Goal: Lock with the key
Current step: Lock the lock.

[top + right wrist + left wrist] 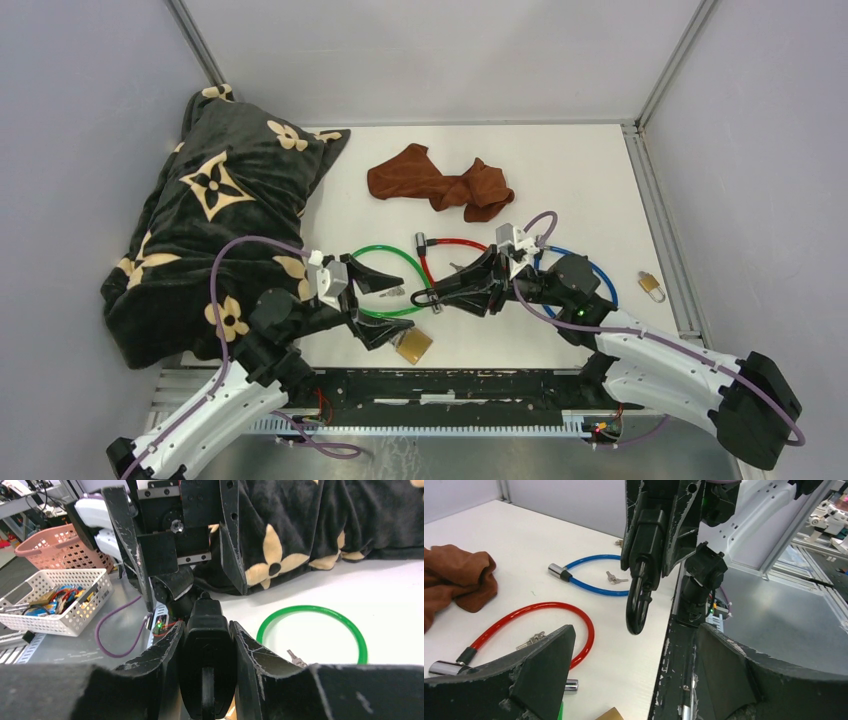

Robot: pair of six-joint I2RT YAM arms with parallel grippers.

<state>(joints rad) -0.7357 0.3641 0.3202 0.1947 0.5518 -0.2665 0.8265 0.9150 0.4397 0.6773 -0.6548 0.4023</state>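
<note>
- Top external view: the right gripper point(447, 295) was clamped around a black lock point(425, 297), whose loop stuck out past the fingertips toward the left arm.
- The left gripper point(392, 308) faced it with its jaws spread wide and empty.
- A small key point(393, 292) lay on the white table point(560, 170) inside a green cable loop point(385, 248), just beside the left gripper's upper finger.
- A red cable lock point(455, 241) and a blue cable lock point(603, 275) lay near the right gripper.
- A brass padlock point(413, 345) sat near the front edge and a second small padlock point(651, 286) at the far right.
- A brown cloth point(440, 182) lay at the back, and a black flowered blanket point(215, 215) was heaped on the left.
- Left wrist view: the black lock was held off the table, its body squeezed between the right gripper's fingers and its loop pointing down over the table's edge.
- The left gripper's own fingers stood far apart at the bottom of the frame.
- Behind, the blue cable lock curved around a bunch of keys point(615, 578). The red cable lock curved around another small bunch point(531, 640), too small to make out in detail.
- Right wrist view: the right gripper's fingers pressed on both sides of the black lock's body.
- Straight ahead the left gripper gaped wide open.
- The green cable loop lay on the table to the right, the key inside it near the lower rim.
- Off the table to the left stood a pink basket point(50, 550) and a white basket point(55, 602) with a few items in it.
- The blanket filled the background.
</note>
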